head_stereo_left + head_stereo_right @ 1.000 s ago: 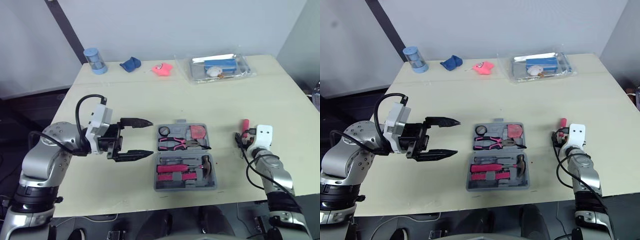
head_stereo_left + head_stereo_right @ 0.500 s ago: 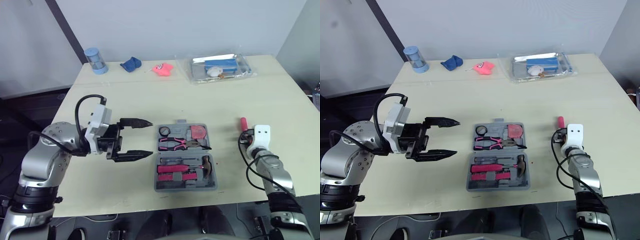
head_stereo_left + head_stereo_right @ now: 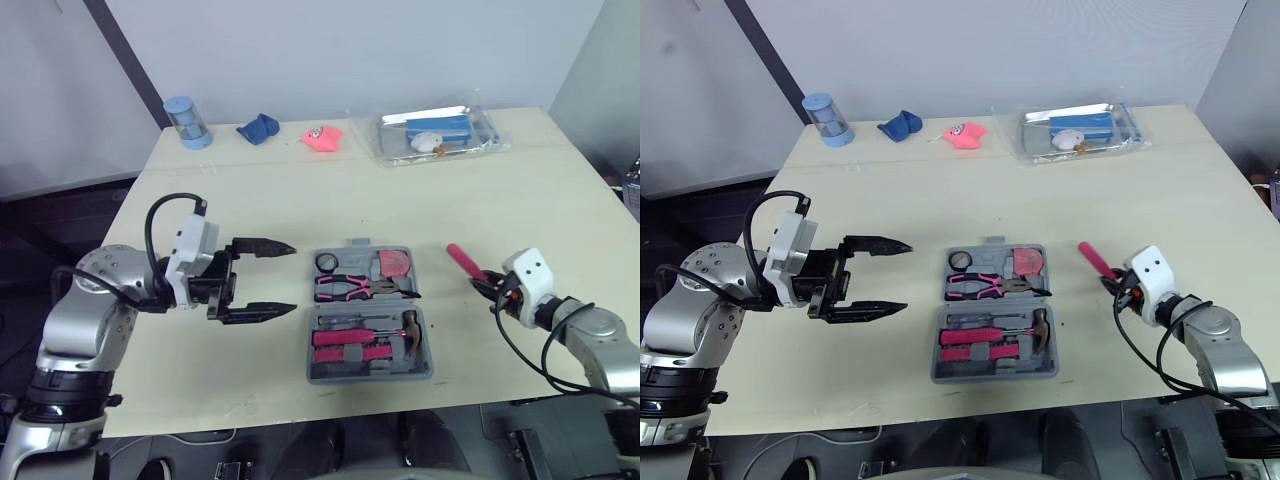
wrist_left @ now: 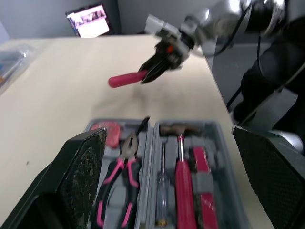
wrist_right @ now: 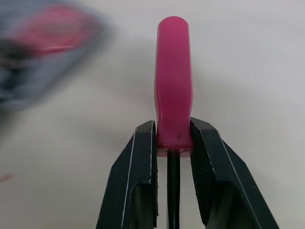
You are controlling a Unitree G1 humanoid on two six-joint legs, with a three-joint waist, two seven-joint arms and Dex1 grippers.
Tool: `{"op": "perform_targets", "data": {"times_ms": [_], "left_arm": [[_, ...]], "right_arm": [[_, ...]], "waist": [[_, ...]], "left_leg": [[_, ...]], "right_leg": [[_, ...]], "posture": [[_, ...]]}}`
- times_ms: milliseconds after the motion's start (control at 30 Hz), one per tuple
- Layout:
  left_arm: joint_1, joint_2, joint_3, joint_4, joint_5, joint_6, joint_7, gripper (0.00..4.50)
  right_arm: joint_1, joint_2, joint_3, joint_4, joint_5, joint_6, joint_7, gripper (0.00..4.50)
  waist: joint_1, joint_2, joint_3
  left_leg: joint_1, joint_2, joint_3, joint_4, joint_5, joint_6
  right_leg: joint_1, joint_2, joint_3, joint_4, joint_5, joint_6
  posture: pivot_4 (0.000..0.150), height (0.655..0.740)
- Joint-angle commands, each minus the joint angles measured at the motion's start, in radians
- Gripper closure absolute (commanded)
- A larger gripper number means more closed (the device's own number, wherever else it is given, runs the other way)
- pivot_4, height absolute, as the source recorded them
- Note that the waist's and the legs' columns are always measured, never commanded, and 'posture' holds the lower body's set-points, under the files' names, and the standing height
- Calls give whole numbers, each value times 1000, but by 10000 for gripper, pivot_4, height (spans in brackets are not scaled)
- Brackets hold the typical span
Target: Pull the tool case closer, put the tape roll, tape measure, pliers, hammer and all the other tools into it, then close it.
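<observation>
The right arm has swung round in the last second. The right claw (image 3: 484, 284), which pointed away across the table (image 3: 300, 190), now aims at the tool case (image 3: 370, 376), so the pink-handled screwdriver (image 3: 462, 262) it carries leans toward the case's right side. It is above the surface near the front right corner and still apart from the case. This looks like the start of the carry to the case, with an empty slot still to be found. The case lies open near the middle of the front edge. The left claw (image 3: 292, 277) keeps its place just left of it, jaws wide apart and empty.

The right wrist view shows the grip. The 2 fingers (image 5: 143, 157) are clamped on the base of the pink handle, and the dark shaft runs back between them. The left wrist view looks across the case and shows the pliers (image 4: 121, 191) and hammer (image 4: 180, 131) already seated.
</observation>
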Motion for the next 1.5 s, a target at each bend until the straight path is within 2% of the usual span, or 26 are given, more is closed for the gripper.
{"op": "perform_targets", "data": {"times_ms": [33, 300, 567, 733, 967, 1500], "left_arm": [[16, 34, 1, 26, 25, -85, -82, 0], [49, 70, -3, 55, 44, -161, -156, 0], [139, 128, -9, 38, 17, -244, -162, 0], [220, 209, -39, 38, -27, -343, -162, 0], [300, 243, -53, 53, -45, -479, -162, 0], [391, 241, 29, 80, -69, -461, -162, 0]], "right_arm": [[-38, -109, 89, -178, 45, 95, 150, 40653], [-238, -173, 343, -360, 29, 325, 236, 40653], [-467, -121, 609, -385, -70, 439, 243, 40653], [-538, -67, 705, -395, -85, 493, 255, 40653], [-588, -14, 820, -412, -106, 532, 254, 40653], [-590, 53, 927, -325, -184, 559, 197, 40653]], "waist": [[2, 0, 1], [9, -2, 2], [14, -3, 3], [19, -4, 3], [21, -4, 3], [20, -4, 3]], "left_leg": [[0, 0, 0, 0, 0, 0], [-2, 1, -1, 0, 0, 0], [-6, 1, -2, 0, 0, 0], [-19, 0, -2, 4, 0, -1], [-19, 0, -2, 4, 0, -1], [-18, 0, -2, 4, 0, -1]], "right_leg": [[0, 0, 0, 0, 0, 0], [0, -2, -2, -2, 0, 0], [-5, -2, -3, -2, 0, 0], [-17, -3, -3, 1, 0, 0], [-17, -3, -3, 1, 1, -1], [-17, -2, -3, 2, 1, -1]], "posture": [[1500, 7400], [1500, 7400], [1500, 7400], [1500, 7400], [1500, 7400], [1500, 7400]]}}
